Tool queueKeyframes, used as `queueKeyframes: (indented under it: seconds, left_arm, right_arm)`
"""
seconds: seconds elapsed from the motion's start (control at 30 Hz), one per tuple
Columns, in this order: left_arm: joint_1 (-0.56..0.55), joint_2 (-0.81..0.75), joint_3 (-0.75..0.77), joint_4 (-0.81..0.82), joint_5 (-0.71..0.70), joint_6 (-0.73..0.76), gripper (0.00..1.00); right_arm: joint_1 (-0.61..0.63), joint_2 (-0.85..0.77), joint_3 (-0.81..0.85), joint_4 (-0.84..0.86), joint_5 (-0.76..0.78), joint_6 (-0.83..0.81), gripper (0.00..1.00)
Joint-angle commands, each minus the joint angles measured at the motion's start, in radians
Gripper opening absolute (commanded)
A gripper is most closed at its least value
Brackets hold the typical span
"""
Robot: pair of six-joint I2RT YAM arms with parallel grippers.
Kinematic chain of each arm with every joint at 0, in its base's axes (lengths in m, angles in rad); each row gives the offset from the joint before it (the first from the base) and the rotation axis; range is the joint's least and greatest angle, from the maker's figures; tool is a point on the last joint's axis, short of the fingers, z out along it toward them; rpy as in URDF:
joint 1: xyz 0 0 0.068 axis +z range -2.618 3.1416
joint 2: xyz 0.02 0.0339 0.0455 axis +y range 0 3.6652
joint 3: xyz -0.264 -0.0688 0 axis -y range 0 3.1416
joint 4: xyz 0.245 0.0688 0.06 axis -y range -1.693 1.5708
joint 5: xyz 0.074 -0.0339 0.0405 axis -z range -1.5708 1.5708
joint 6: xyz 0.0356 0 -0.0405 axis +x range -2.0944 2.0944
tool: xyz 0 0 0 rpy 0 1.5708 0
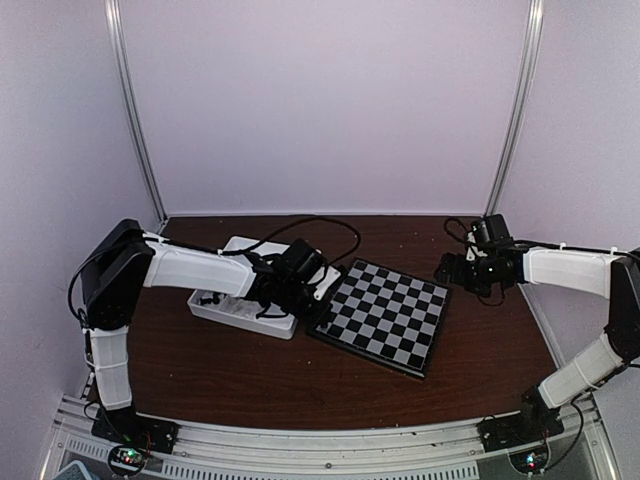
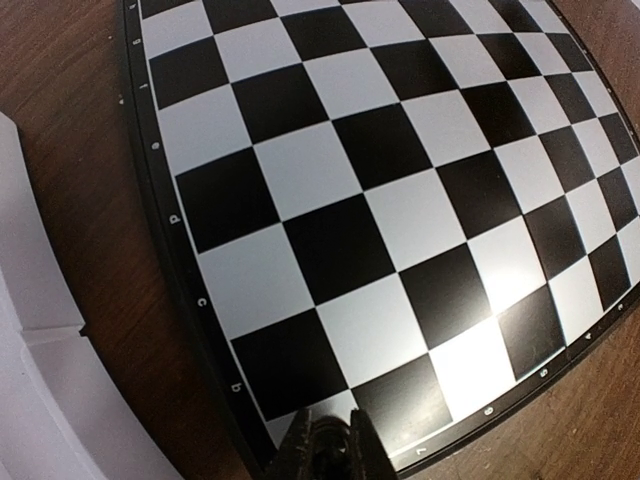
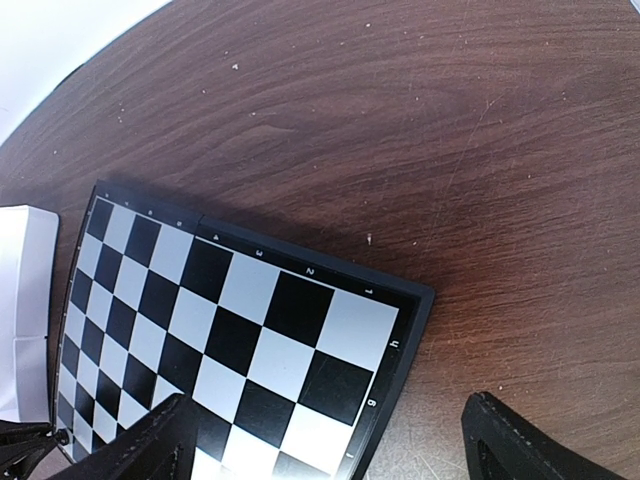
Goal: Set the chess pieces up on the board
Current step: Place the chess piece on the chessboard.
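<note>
dark wood table (image 1: 250, 380), the board (image 1: 385, 315) at centre frame.
your left gripper (image 2: 325, 445), fingers together, sits at its left corner; your right gripper (image 3: 325, 425), fingers wide apart, hangs by its right corner.

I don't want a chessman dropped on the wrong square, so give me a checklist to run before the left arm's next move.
1. Board free of pieces: ok, every visible square bare.
2. Left end effector shut: ok.
3. Piece in its grip: cannot tell.
4. Left end effector over the board's edge: ok.
5. Right end effector open, away from the left arm: ok.
6. Tray off the board: ok, beside it.
</note>
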Motion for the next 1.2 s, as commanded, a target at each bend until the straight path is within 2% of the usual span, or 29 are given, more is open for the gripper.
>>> queueKeyframes:
  seconds: [0.0,0.43,0.63,0.87,1.07,1.17]
  left_arm:
    - [-0.011,-0.003,-0.015,0.002,-0.020,0.017,0.12]
    - [-0.014,-0.019,-0.029,-0.003,-0.040,0.022,0.15]
    - [-0.020,-0.030,-0.027,-0.006,-0.047,0.028,0.34]
    - [-0.029,-0.087,-0.021,-0.018,-0.069,0.035,0.47]
    - [-0.032,-0.177,-0.044,-0.048,-0.148,0.033,0.50]
    - [-0.032,-0.227,-0.067,-0.069,-0.203,0.015,0.55]
  right_arm:
    - [-0.005,-0.009,-0.013,0.014,0.011,-0.001,0.95]
    - [-0.005,-0.016,-0.022,0.016,0.015,0.001,0.95]
    - [-0.005,-0.016,-0.021,0.019,0.009,0.000,0.95]
    - [-0.005,-0.028,-0.015,0.011,0.011,-0.007,0.95]
    - [-0.005,-0.036,-0.017,0.017,0.005,-0.001,0.95]
    - [-0.005,-0.038,-0.020,0.026,-0.003,-0.005,0.95]
